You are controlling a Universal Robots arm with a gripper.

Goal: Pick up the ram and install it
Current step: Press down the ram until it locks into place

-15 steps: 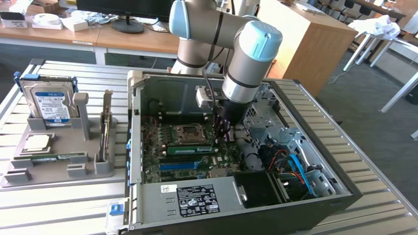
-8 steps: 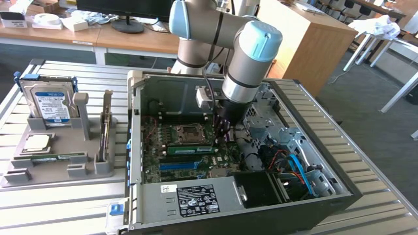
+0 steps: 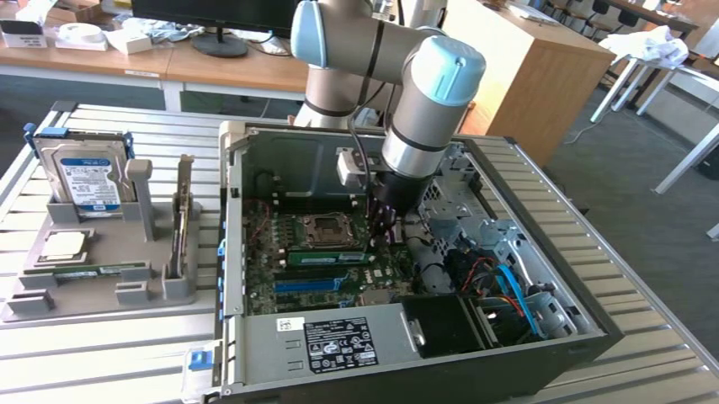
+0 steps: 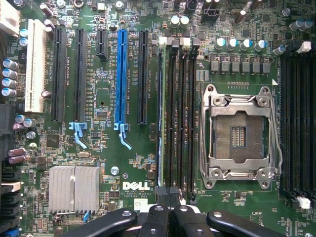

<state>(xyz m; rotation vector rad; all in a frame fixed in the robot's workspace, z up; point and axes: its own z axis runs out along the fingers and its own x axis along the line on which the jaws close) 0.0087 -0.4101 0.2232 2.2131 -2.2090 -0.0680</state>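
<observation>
The ram (image 3: 327,256) is a long green stick standing on edge in a memory slot of the motherboard, just in front of the processor socket (image 3: 326,228). The wrist view looks down on its thin top edge (image 4: 160,118) in the slot farthest from the socket. My gripper (image 3: 386,232) hangs inside the open computer case, over the end of the ram toward the exterior view's right. Its black fingers (image 4: 157,213) are pressed together, shut, with nothing visible between them, right above the ram's end. I cannot tell whether they touch the stick.
A grey holder (image 3: 101,293) at the exterior view's left carries a silver hard drive (image 3: 84,172) and a square processor chip (image 3: 66,244). Case walls (image 3: 231,219) ring the motherboard. Empty black memory slots (image 4: 183,118), a blue card slot (image 4: 121,79) and a heatsink (image 4: 74,187) lie nearby.
</observation>
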